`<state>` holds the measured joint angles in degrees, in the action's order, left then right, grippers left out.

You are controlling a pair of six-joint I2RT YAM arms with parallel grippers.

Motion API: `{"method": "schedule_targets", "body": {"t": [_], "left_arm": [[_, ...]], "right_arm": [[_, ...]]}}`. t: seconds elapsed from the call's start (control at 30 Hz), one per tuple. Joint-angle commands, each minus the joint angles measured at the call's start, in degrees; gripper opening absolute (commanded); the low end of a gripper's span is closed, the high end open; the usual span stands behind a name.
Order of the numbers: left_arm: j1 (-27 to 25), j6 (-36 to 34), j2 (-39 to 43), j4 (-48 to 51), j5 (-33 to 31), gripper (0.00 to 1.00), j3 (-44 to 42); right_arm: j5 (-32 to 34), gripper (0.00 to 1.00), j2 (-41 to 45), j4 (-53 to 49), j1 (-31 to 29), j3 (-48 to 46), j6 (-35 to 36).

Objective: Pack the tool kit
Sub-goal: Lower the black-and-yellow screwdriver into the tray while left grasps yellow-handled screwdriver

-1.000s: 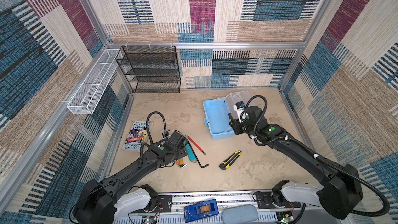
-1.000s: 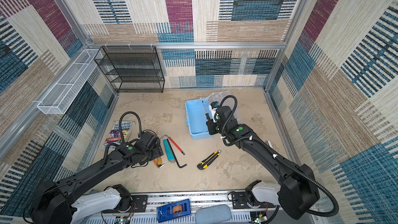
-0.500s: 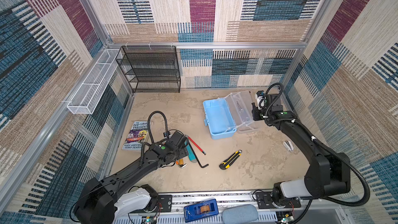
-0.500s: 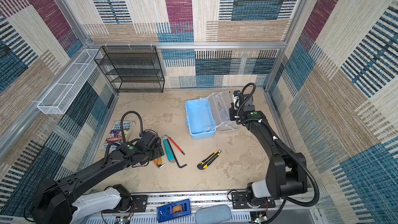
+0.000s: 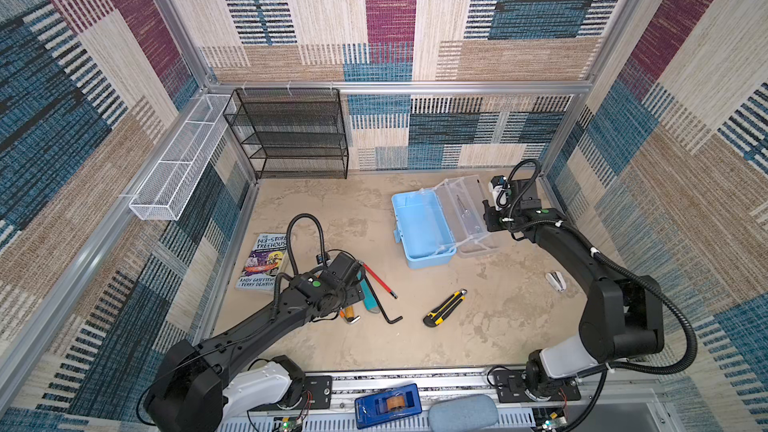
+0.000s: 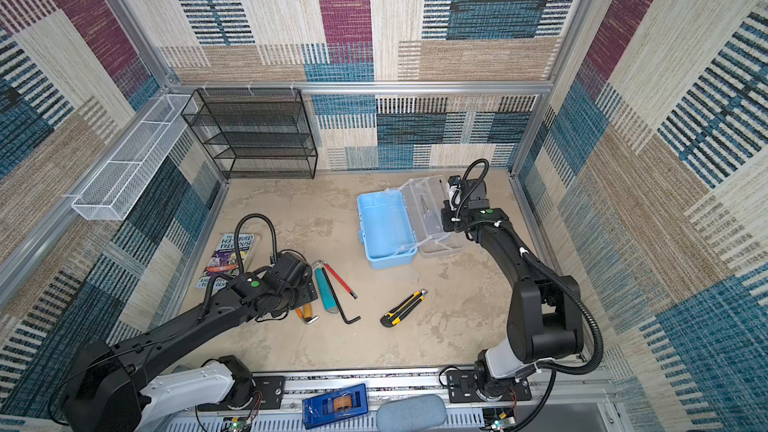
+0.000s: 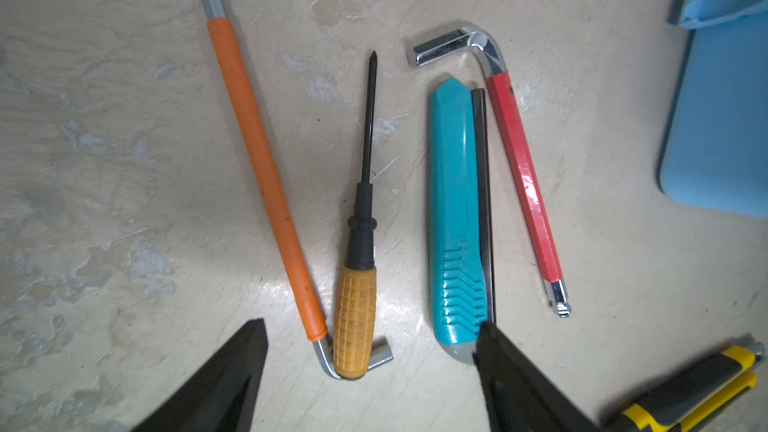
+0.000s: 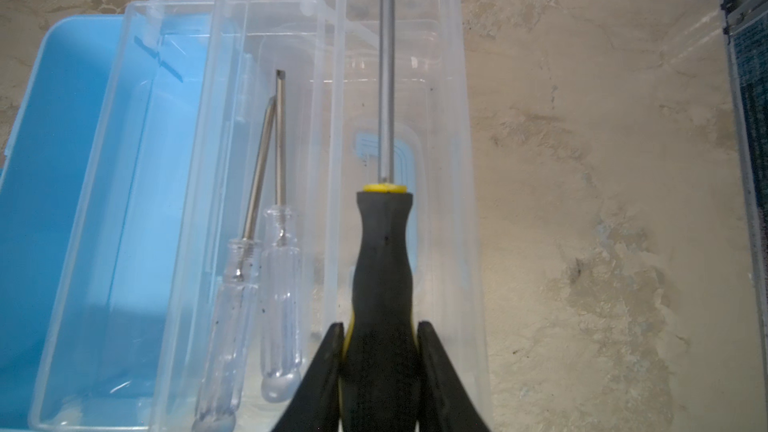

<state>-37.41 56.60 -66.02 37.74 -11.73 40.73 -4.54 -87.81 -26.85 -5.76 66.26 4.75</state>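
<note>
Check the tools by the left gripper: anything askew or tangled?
Nothing damaged or spilled. The yellow-handled screwdriver lies across the bend of the orange hex key, and the black hex key lies flush along the teal knife, so either pick may drag its neighbour.

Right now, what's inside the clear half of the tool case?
Two clear-handled screwdrivers lie side by side. The right pincer holds a black-and-yellow screwdriver above the clear half; whatever lies under its handle and the pincer is covered.

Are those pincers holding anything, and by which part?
The right pincer grips the black-and-yellow screwdriver by its handle; the left pincer is open and empty.
</note>
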Motion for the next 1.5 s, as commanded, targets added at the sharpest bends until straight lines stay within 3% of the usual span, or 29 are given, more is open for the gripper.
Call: {"method": "schedule_targets", "body": {"t": [0.0, 0.33, 0.8, 1.47], "left_arm": [[-0.02, -0.88, -0.15, 0.22, -0.83, 0.82, 0.49], [-1.43, -3.69, -3.83, 1.88, -1.17, 0.69, 3.79], [-3.56, -2.63, -7.4, 3.67, -1.46, 0.53, 4.71], [-3.36, -2.58, -16.61, 2.27, 0.82, 0.5, 4.92]], "right_arm": [[-0.53, 0.3, -0.81, 1.28, -0.04, 0.86, 0.0], [-0.79, 0.38, -1.21, 1.02, 0.03, 1.33, -0.31], [-0.97, 0.48, 4.74, 3.4, 0.5, -0.42, -3.41], [-4.0, 0.54, 11.17, 4.24, 0.66, -3.68, -6.87]]}}
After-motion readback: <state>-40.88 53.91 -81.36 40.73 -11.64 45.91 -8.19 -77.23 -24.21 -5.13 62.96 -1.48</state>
